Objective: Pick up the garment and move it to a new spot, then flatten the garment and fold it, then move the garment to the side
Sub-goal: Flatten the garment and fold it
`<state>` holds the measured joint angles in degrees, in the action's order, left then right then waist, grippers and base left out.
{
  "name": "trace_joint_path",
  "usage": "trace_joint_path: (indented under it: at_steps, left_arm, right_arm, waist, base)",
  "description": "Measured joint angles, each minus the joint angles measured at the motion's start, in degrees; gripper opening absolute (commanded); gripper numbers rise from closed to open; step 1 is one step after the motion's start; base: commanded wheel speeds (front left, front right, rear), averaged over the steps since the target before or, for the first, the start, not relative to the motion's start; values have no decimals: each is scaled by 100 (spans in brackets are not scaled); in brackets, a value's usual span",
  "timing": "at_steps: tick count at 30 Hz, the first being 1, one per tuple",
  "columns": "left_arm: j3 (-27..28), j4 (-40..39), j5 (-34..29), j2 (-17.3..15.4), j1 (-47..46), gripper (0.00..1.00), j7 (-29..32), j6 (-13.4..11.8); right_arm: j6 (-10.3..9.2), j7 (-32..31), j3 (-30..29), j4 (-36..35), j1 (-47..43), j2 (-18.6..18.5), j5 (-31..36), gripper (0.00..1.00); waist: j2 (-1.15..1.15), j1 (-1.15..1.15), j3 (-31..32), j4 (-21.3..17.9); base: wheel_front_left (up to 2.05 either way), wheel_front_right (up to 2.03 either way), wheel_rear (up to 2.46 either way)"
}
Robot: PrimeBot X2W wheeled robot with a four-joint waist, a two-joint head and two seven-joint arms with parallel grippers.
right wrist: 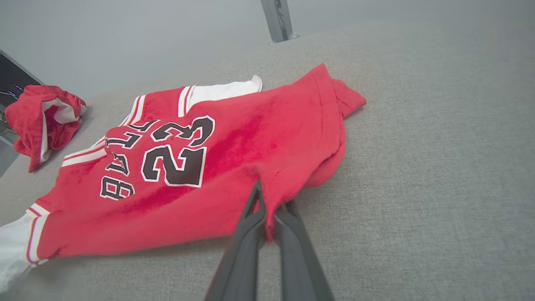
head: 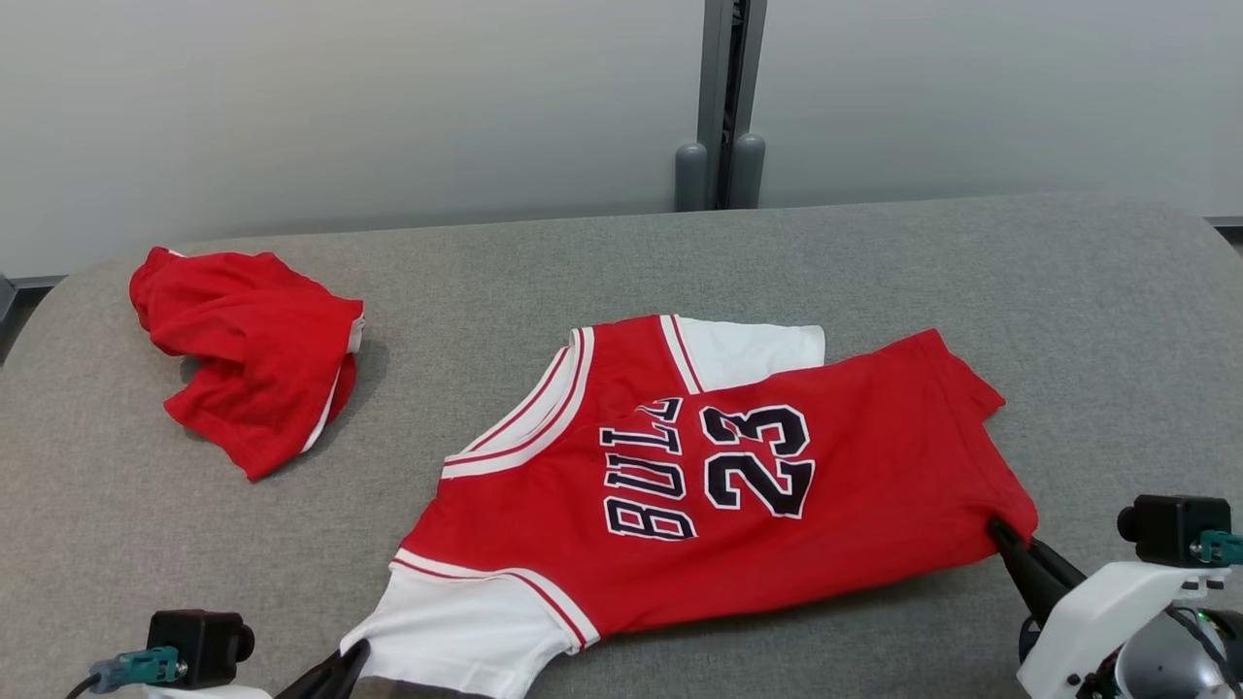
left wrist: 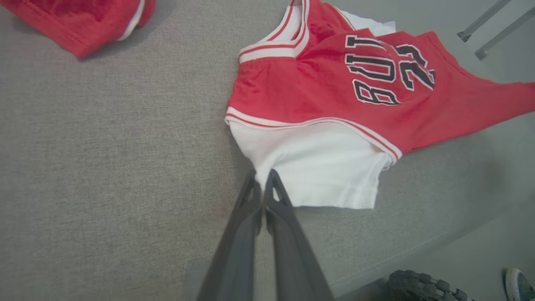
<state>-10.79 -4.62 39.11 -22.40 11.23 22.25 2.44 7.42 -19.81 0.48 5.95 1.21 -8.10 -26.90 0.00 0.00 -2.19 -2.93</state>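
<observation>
Grey padded table (head: 971, 291) carries everything. Jersey (head: 796, 485), red with white sleeves, lies print-up across the table's middle, closer to its near edge. Neck points table-left, hem table-right. Its near side is held up off the table by both grippers, and the hem end is bunched and partly rolled under. Crumpled red shorts (head: 252, 359) sit at the table's far-left, well apart from the jersey.

Left gripper (left wrist: 262, 175) is at the table's near-left edge, fingers pressed together on the corner of the white sleeve (left wrist: 317, 167). Looks like a pinch, thin bite. Right gripper (right wrist: 269, 200) is at the table's near-right, clamped on the hem corner with red cloth visibly sandwiched between the fingers.

Handling, my read:
- **Material:** light, limp knit with zero stiffness, so it sags and creases wherever unsupported. Not fragile.
- **Dragging:** the cloth likely grabs the table's fabric, so dragging will ruck it. Lift, don't slide.
- **Slip risk:** a thin corner pinch can slip under tension, the left one especially.
- **Where to hold:** stitched edges are best, i.e. sleeve cuff and hem corners. Take two points along one long side and pull apart evenly to flatten.
- **Before folding:** the rolled hem needs shaking out.
</observation>
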Motion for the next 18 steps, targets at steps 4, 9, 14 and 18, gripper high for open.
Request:
trace_joint_path:
  at_steps: [4,9,14,18]
  left_arm:
    - [45,-482,234,-104,144,0,352,-26]
    - [43,-712,152,-288,-42,0,548,-57]
    - [2,-699,118,-371,-834,0,669,64]
    - [-35,-402,209,-499,-1525,0,895,211]
  right_arm:
    - [1,-322,8,-369,-162,-137,-79,0]
    - [0,-497,36,-633,-168,-174,-96,0]
    - [1,-458,155,-745,235,-146,-115,0]
    - [1,-342,244,-667,832,-229,-124,0]
  waist:
    - [0,0,-12,5]
    - [0,0,-123,6]
    - [0,0,-354,2]
    - [0,0,-622,-32]
  base:
    - [0,0,0]
    - [0,0,0]
    - [0,0,0]
    - [0,0,0]
